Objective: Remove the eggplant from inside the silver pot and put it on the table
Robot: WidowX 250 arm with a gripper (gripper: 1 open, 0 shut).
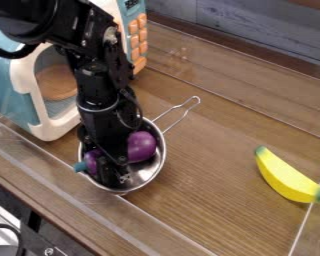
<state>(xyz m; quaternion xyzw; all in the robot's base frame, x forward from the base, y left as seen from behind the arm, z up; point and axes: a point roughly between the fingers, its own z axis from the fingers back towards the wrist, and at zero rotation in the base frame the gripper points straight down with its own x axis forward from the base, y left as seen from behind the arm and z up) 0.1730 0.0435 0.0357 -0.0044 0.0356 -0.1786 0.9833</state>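
Note:
The silver pot point(151, 172) stands on the brown table point(216, 150) at the left, its wire handle point(179, 110) pointing up and right. The purple eggplant point(144, 148) lies inside it, showing on both sides of the black fingers. My gripper point(109, 168) points straight down into the pot and is shut on the eggplant. The arm hides the eggplant's middle.
A yellow banana point(288, 178) lies at the right. A white and blue toy appliance point(29, 95) stands behind the pot at the left, with orange buttons point(139, 40) behind the arm. Clear plastic walls point(69, 215) edge the table in front.

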